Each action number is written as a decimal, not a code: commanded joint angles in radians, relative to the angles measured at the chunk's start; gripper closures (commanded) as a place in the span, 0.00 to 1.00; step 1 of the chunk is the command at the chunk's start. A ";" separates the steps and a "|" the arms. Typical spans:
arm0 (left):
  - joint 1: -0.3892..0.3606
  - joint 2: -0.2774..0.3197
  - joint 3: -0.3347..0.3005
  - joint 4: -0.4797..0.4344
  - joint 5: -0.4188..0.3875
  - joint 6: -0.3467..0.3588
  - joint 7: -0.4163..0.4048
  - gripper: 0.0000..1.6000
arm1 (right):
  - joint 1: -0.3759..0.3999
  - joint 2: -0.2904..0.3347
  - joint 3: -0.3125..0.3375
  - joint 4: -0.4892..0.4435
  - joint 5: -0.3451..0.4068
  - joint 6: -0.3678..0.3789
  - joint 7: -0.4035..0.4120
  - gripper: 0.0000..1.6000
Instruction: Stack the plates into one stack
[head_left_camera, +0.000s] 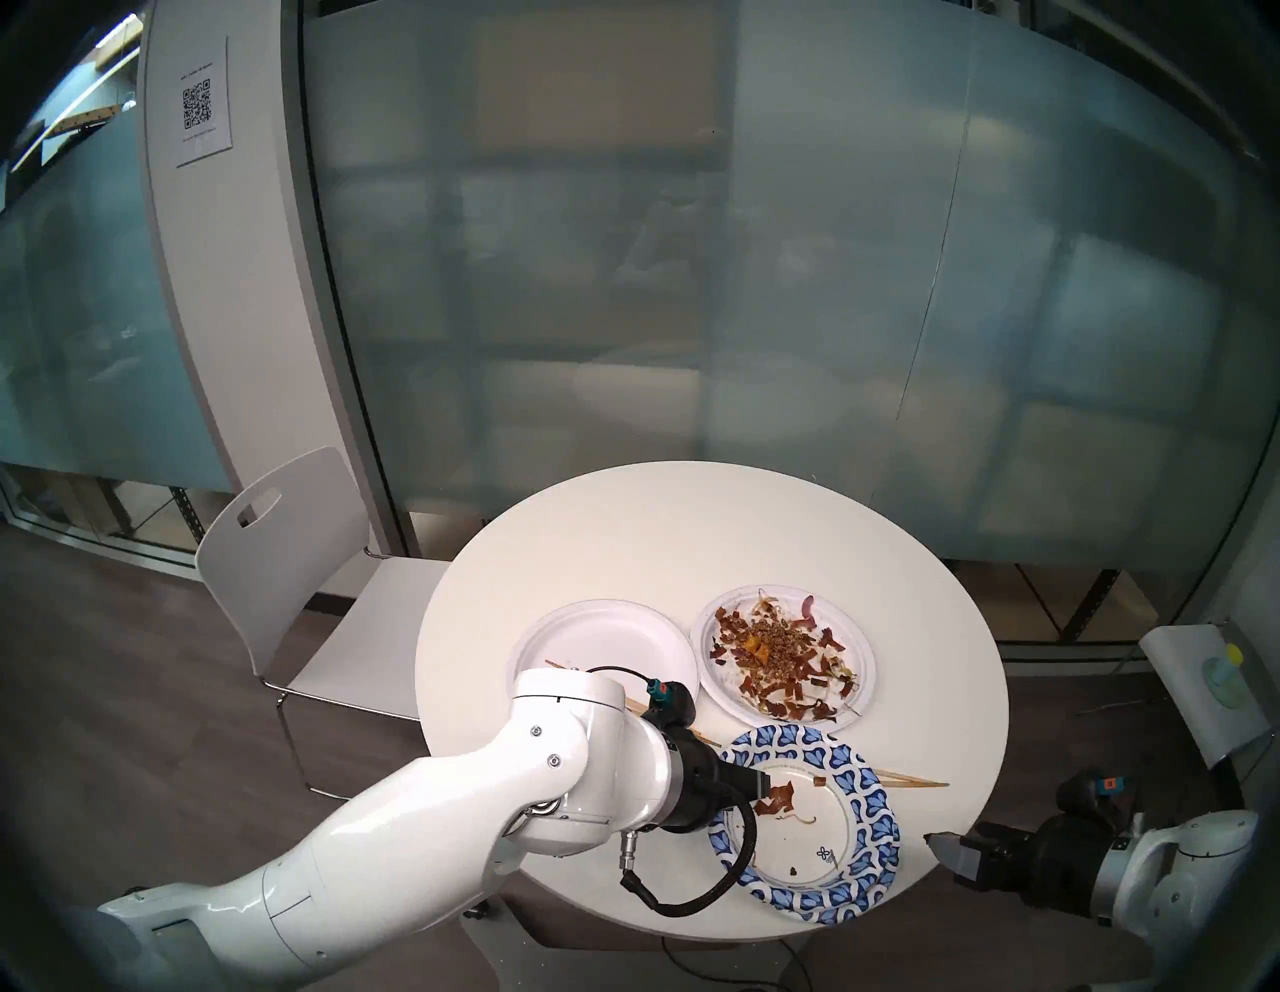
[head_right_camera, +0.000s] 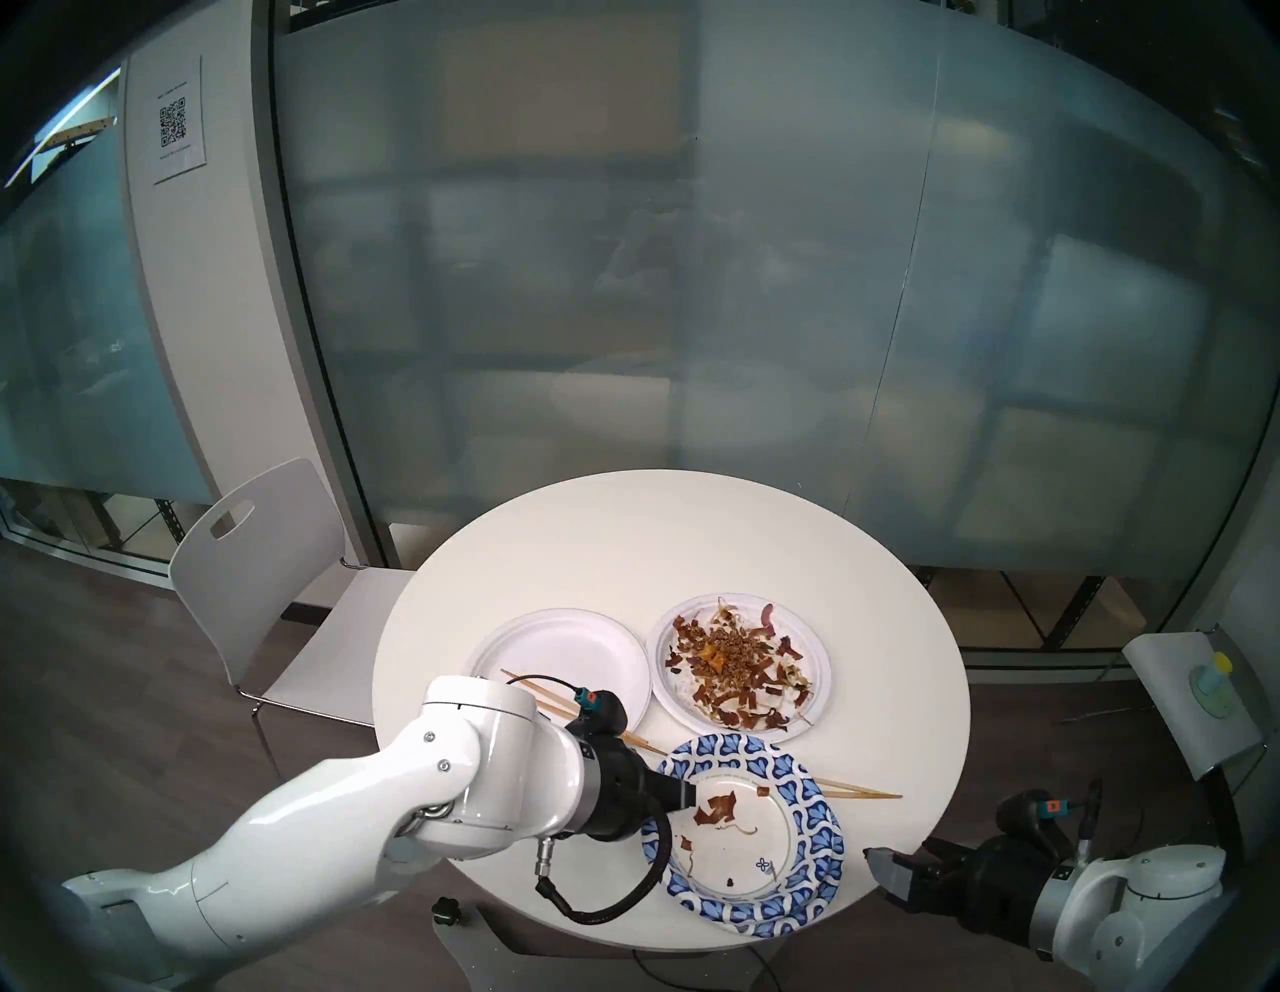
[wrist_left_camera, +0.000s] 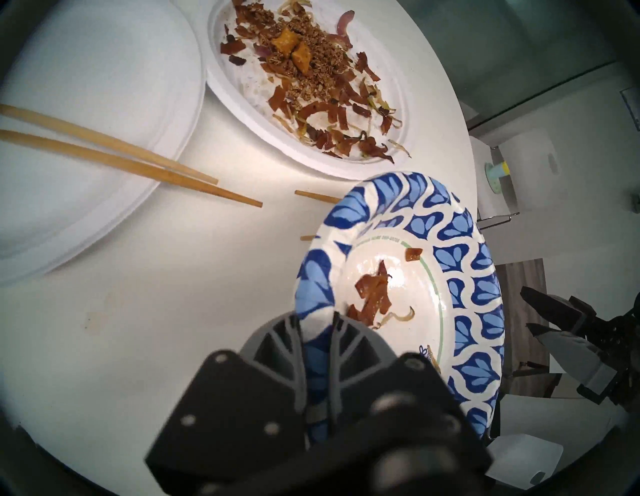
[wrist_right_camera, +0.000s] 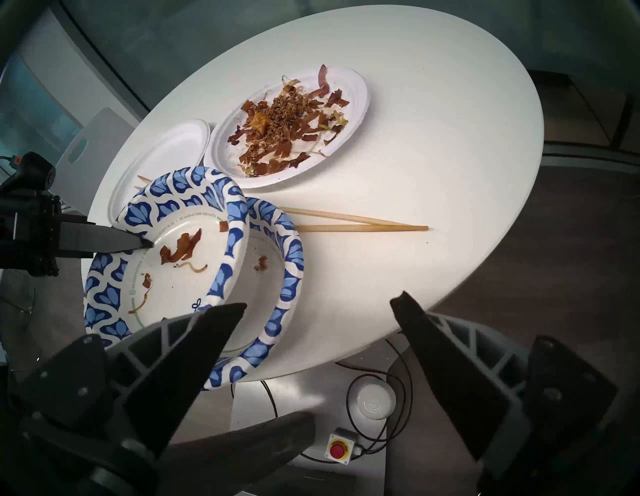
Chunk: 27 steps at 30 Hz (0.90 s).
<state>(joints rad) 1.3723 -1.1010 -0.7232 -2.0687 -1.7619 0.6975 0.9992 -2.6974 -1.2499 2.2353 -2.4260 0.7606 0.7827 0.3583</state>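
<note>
Left gripper (wrist_left_camera: 317, 324) pinches a blue-patterned plate (wrist_right_camera: 180, 239) by its rim

Held tilted over the second blue plate (wrist_right_camera: 277, 277) at the table's near edge, likely for nesting; right gripper (wrist_right_camera: 318, 308) waits spread off the edge.

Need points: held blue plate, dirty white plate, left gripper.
held blue plate (wrist_right_camera: 180, 277), right wrist view, on its white centre.
dirty white plate (head_left_camera: 859, 665), head left view, on its bare right rim.
left gripper (wrist_left_camera: 318, 324), left wrist view, between fingertips clamped on the plate rim.
</note>
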 joint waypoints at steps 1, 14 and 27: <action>-0.050 -0.082 0.012 0.009 -0.006 -0.005 0.016 1.00 | -0.012 -0.013 0.006 -0.017 -0.001 -0.017 0.007 0.00; -0.061 -0.105 0.053 0.052 0.009 -0.019 0.036 1.00 | -0.025 -0.025 0.023 -0.017 -0.001 -0.024 0.019 0.00; -0.065 -0.087 0.074 0.065 0.043 -0.027 0.030 1.00 | -0.020 -0.015 0.026 -0.017 -0.002 -0.024 0.029 0.00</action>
<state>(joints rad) 1.3174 -1.1857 -0.6437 -1.9976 -1.7279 0.6707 1.0389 -2.7253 -1.2772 2.2619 -2.4267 0.7603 0.7630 0.3824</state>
